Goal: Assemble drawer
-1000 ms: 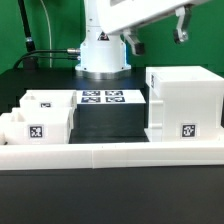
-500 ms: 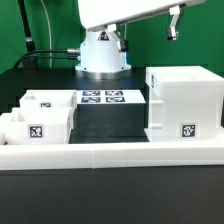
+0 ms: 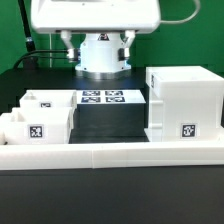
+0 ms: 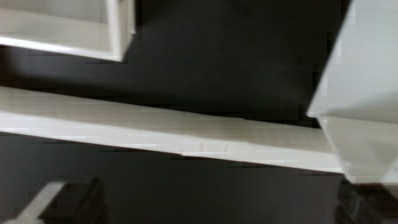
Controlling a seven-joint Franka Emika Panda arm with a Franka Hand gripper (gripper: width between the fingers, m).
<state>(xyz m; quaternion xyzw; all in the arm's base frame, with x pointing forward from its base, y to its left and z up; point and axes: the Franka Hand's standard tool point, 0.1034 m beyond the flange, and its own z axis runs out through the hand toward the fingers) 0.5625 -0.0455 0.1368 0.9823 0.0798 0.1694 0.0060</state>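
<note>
The drawer's cube-like white housing [image 3: 184,101] stands at the exterior view's right, with a tag on its front. Two shallow white trays [image 3: 40,116] sit one behind the other at the exterior view's left, one showing a tag. In the wrist view the housing [image 4: 366,70] and a tray corner [image 4: 63,25] lie on either side of dark table. My gripper [image 4: 214,205] is at the top centre of the exterior view. In the wrist view its dark fingertips [image 4: 64,201] stand far apart over the black table, open and empty, touching no part.
The long low white border wall [image 3: 110,153] runs along the front and crosses the wrist view [image 4: 160,125]. The marker board [image 3: 100,97] lies in front of the robot base [image 3: 101,52]. A broad white arm link [image 3: 95,13] fills the top.
The arm has swung toward the exterior view's left. The gripper, earlier at the upper right, is now at the top centre. The housing and trays have not moved.
</note>
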